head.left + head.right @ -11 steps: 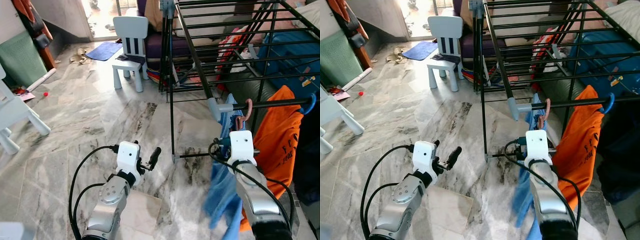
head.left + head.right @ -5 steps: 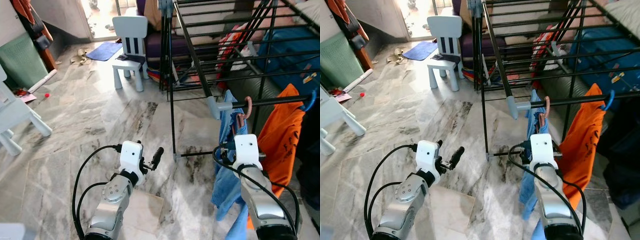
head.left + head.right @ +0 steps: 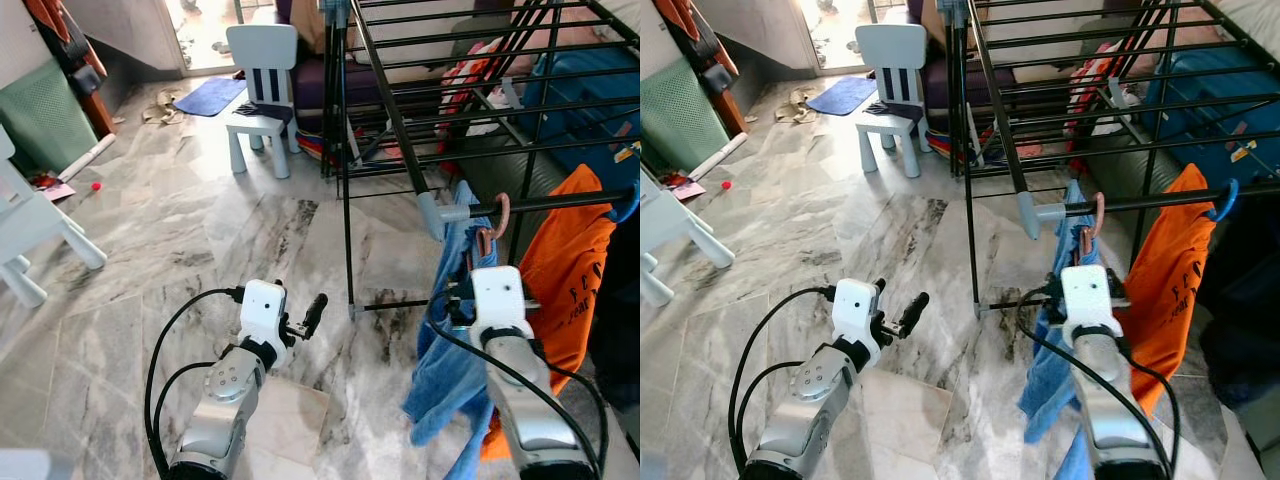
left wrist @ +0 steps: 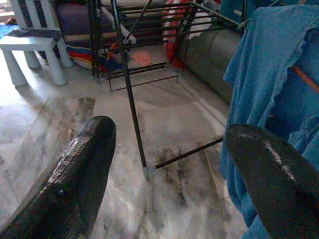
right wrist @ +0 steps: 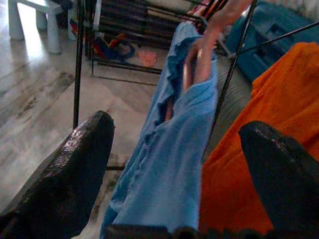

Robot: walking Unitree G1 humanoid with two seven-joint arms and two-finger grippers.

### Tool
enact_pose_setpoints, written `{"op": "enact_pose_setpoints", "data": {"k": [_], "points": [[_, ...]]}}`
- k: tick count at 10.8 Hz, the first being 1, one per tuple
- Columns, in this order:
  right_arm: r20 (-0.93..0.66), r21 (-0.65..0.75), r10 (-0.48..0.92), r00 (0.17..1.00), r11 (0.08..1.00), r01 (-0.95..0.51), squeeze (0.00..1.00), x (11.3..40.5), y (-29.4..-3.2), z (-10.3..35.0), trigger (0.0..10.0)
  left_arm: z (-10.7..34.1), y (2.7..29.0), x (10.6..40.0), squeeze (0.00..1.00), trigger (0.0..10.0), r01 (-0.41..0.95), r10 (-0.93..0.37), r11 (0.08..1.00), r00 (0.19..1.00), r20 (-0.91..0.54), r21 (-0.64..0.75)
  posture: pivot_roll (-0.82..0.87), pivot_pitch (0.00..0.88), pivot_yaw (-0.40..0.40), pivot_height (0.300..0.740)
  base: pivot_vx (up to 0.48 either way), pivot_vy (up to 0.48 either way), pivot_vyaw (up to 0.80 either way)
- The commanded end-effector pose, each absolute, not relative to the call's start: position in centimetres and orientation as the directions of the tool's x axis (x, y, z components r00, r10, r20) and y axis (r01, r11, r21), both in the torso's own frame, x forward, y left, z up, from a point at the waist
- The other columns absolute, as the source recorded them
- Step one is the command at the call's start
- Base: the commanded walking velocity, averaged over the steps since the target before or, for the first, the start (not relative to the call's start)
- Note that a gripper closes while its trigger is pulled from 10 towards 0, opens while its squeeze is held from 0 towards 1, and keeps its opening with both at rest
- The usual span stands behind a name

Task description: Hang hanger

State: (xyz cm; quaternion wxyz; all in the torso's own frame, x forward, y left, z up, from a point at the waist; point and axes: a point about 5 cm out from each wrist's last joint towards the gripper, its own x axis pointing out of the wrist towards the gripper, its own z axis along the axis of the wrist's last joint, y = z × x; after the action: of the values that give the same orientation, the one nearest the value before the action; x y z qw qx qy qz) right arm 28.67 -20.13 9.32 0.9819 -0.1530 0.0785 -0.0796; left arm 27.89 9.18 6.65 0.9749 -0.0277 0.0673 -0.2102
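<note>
Pink hanger [image 3: 1096, 215] carrying a blue shirt [image 3: 1060, 330] is hooked over the drying rack's rail [image 3: 1160, 201] beside an orange shirt [image 3: 1165, 285], so hanging looks done; right gripper [image 5: 182, 164], fingers apart, holds nothing, left gripper [image 3: 305, 318] open, idle.

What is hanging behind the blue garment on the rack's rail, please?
An orange shirt on a blue hanger hook. The blue garment and the right arm hide its lower edge.
</note>
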Motion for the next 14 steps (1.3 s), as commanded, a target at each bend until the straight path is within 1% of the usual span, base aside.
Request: {"op": "enact_pose_setpoints", "data": {"k": [1, 2, 3, 4, 6, 7, 10, 12, 13, 14], "points": [[-0.078, -0.32, -0.191, 0.978, 0.934, 0.157, 0.0, 28.6, -20.4, 10.2, 10.0, 6.6, 9.3, 27.8, 0.0, 10.0, 0.409, -0.415, 0.91, 0.901, -0.125, -0.076, -0.16, 0.063, 0.074, 0.74, 0.0, 0.0, 0.0], [-0.034, -0.325, -0.184, 0.982, 0.931, 0.163, 0.0, 28.5, -20.7, 10.8, 10.0, 6.7, 9.3, 27.9, 0.0, 10.0, 0.404, -0.41, 0.912, 0.903, -0.124, -0.075, -0.16, 0.063, 0.07, 0.74, 0.0, 0.0, 0.0], [-0.03, -0.344, -0.184, 0.982, 0.925, 0.163, 0.0, 28.3, -20.8, 10.8, 10.0, 6.6, 9.3, 27.8, 0.0, 10.0, 0.403, -0.41, 0.912, 0.904, -0.125, -0.075, -0.16, 0.065, 0.069, 0.74, 0.0, 0.0, 0.0], [-0.075, -0.346, -0.226, 0.971, 0.919, 0.187, 0.0, 27.9, -21.3, 10.0, 10.0, 6.4, 9.4, 27.6, 0.0, 10.0, 0.402, -0.409, 0.912, 0.903, -0.132, -0.074, -0.16, 0.066, 0.068, 0.74, 0.0, 0.0, 0.0], [-0.147, -0.315, -0.2, 0.969, 0.938, 0.146, 0.0, 27.5, -21.1, 8.8, 10.0, 6.4, 9.4, 27.7, 0.0, 10.0, 0.401, -0.408, 0.913, 0.903, -0.133, -0.074, -0.16, 0.065, 0.064, 0.74, 0.0, 0.0, 0.0], [-0.24, -0.29, -0.181, 0.954, 0.951, 0.107, 0.0, 27.1, -20.9, 7.4, 10.0, 6.4, 9.3, 27.7, 0.0, 10.0, 0.403, -0.409, 0.912, 0.903, -0.133, -0.073, -0.16, 0.065, 0.064, 0.74, 0.0, 0.0, 0.0], [-0.278, -0.269, -0.181, 0.943, 0.958, 0.104, 0.0, 27.3, -21.2, 7.0, 10.0, 6.4, 9.4, 27.8, 0.0, 10.0, 0.404, -0.41, 0.912, 0.902, -0.134, -0.072, -0.16, 0.06, 0.065, 0.74, 0.0, 0.0, 0.0], [-0.268, -0.281, -0.215, 0.939, 0.95, 0.137, 0.0, 27.6, -22.4, 7.4, 10.0, 6.5, 9.4, 27.8, 0.0, 10.0, 0.401, -0.407, 0.913, 0.904, -0.13, -0.07, -0.15, 0.059, 0.067, 0.74, 0.0, 0.0, 0.0], [-0.245, -0.299, -0.257, 0.935, 0.937, 0.18, 0.0, 27.5, -23.9, 8.0, 10.0, 6.5, 9.4, 27.8, 0.0, 10.0, 0.401, -0.407, 0.913, 0.904, -0.132, -0.07, -0.15, 0.06, 0.068, 0.74, 0.0, 0.0, 0.0], [-0.238, -0.31, -0.271, 0.933, 0.931, 0.191, 0.0, 27.4, -24.5, 8.2, 10.0, 6.5, 9.4, 27.8, 0.0, 10.0, 0.402, -0.408, 0.913, 0.903, -0.132, -0.07, -0.16, 0.061, 0.072, 0.74, 0.0, 0.0, 0.0]]}}
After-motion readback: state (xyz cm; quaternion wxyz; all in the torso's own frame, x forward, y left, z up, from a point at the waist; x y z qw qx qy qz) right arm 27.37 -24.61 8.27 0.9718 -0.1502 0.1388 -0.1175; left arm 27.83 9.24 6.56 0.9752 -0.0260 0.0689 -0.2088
